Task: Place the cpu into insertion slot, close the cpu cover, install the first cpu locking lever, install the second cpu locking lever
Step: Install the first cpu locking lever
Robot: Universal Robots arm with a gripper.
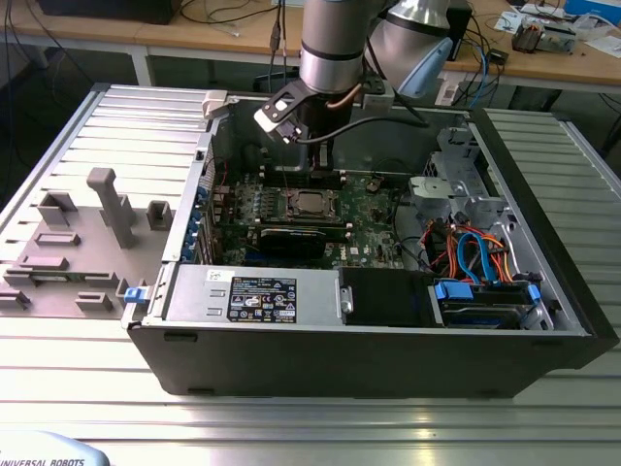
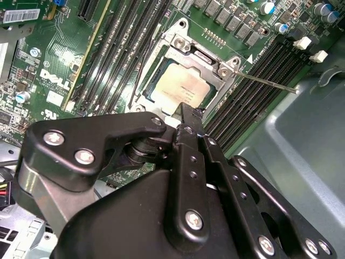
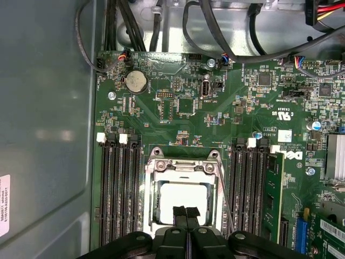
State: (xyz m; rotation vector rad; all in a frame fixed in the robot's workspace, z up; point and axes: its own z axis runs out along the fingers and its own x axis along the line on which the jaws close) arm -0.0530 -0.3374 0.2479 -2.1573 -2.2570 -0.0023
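Note:
The cpu (image 3: 182,198) (image 2: 180,89) (image 1: 309,203), a pale silver square, sits in the insertion slot (image 3: 153,216) on the green motherboard. The cpu cover (image 3: 183,166) (image 2: 215,94) lies flat around it as a metal frame. One thin locking lever (image 2: 269,83) (image 3: 227,208) stands away from the socket's side. My gripper (image 3: 186,211) (image 2: 185,114) (image 1: 312,175) hovers just over the near edge of the chip. Its black fingertips (image 3: 179,211) are pressed together and hold nothing.
Long black memory slots (image 3: 118,189) flank the socket on both sides. A black expansion card (image 1: 291,238) and the power supply (image 1: 252,291) lie in front of it. Blue and orange cables (image 1: 475,257) fill the drive bay. A grey fixture tray (image 1: 78,243) sits outside the case.

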